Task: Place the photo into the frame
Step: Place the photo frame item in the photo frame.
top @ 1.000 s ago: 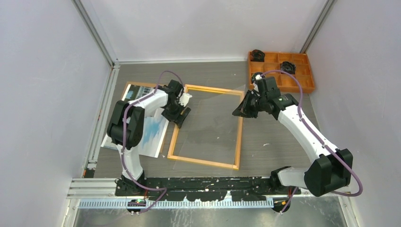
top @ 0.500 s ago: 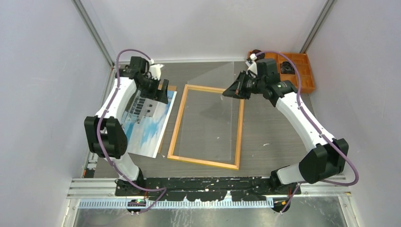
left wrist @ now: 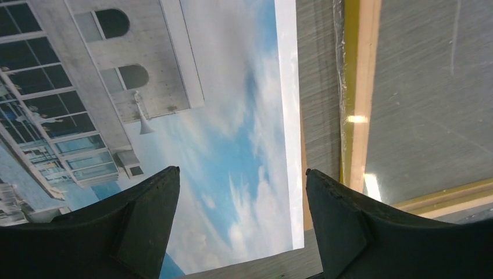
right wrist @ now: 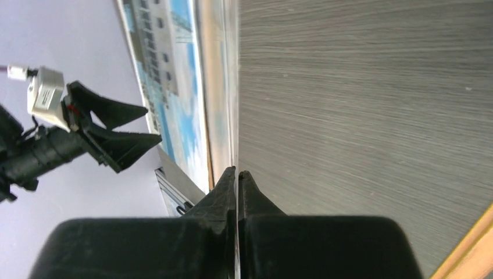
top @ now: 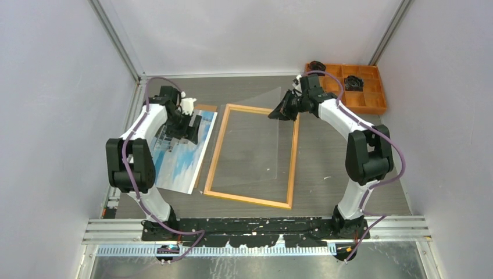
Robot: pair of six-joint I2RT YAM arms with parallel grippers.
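The photo (top: 181, 156), a white building under blue cloudy sky, lies face up left of the frame (top: 214, 165). The frame is a thin yellow-orange rectangle lying flat mid-table. My left gripper (top: 192, 129) hovers open over the photo's far part. In the left wrist view its fingers straddle the photo (left wrist: 221, 133) near its right edge, with the frame (left wrist: 356, 87) beside it. My right gripper (top: 273, 115) is shut on the right edge of a clear sheet (top: 256, 133), tilted up over the frame. The right wrist view shows the sheet (right wrist: 237, 87) edge-on between the right gripper (right wrist: 237, 171) jaws.
A brown backing board (top: 207, 108) lies under the photo, showing at its far and near right corners. An orange compartment tray (top: 372, 108) with black parts stands at the back right. Grey walls and metal rails close in the table on three sides.
My left gripper left the frame's left edge, swung over the photo and opened wider. My right gripper carried the clear sheet's edge toward the far side.
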